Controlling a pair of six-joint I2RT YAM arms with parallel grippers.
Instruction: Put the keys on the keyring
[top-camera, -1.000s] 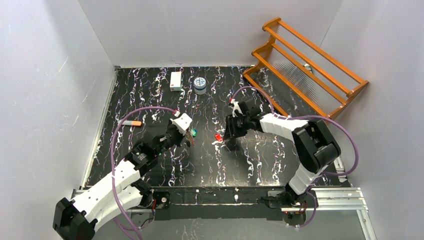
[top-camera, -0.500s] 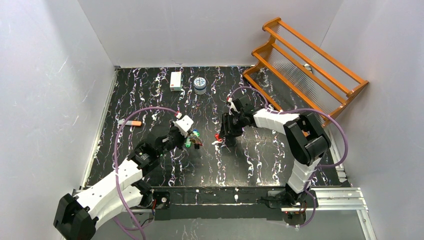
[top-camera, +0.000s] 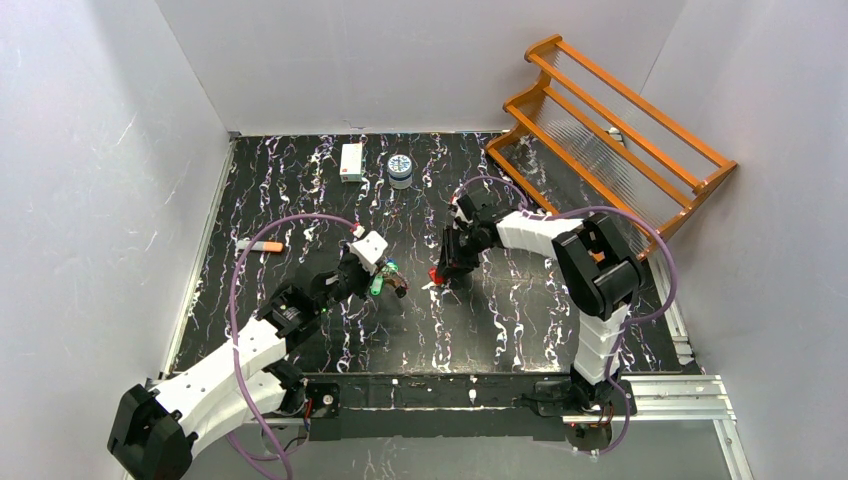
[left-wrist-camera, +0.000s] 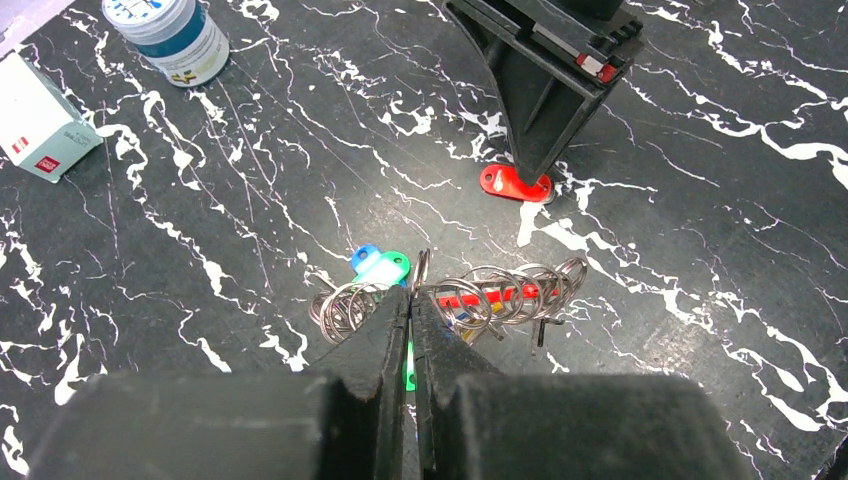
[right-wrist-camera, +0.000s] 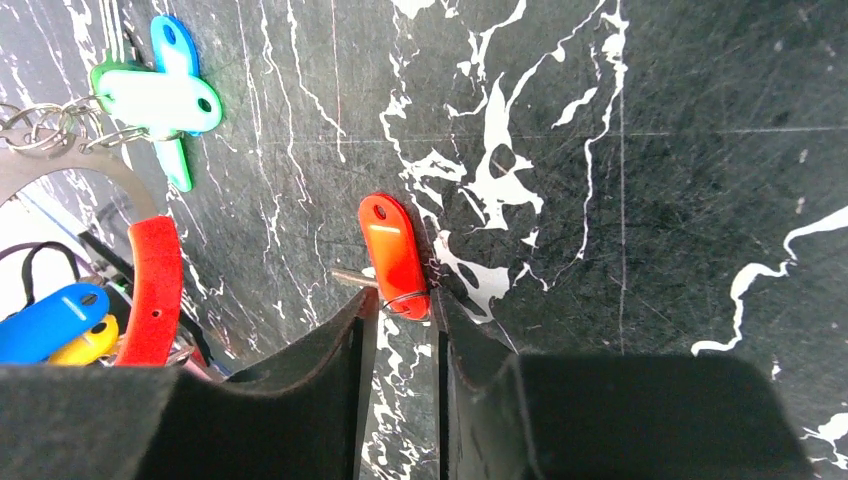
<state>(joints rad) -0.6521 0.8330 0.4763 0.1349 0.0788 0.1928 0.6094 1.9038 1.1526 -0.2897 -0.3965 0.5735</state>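
Observation:
My left gripper (left-wrist-camera: 412, 300) is shut on the thin silver keyring (left-wrist-camera: 421, 268). It holds the ring well above the table, with a bunch of small rings (left-wrist-camera: 510, 290) and green and blue tags (left-wrist-camera: 378, 268) hanging from it. In the top view the left gripper (top-camera: 374, 276) sits left of centre. A loose red-capped key (right-wrist-camera: 391, 245) lies flat on the table. My right gripper (right-wrist-camera: 403, 300) points down at it, its fingertips (right-wrist-camera: 368, 305) close on either side of the cap's near end. I cannot see whether they pinch it. From above, the right gripper (top-camera: 441, 268) covers most of the red key (top-camera: 434, 273).
A white box (top-camera: 351, 161) and a round tin (top-camera: 401, 169) stand at the back of the black marbled table (top-camera: 520, 320). An orange-tipped tube (top-camera: 265, 245) lies at the left. A wooden rack (top-camera: 610, 130) leans at the back right. White walls enclose the table.
The right gripper has moved left onto the red key and its jaws have narrowed around the cap. The left gripper has lowered the keyring bunch slightly.

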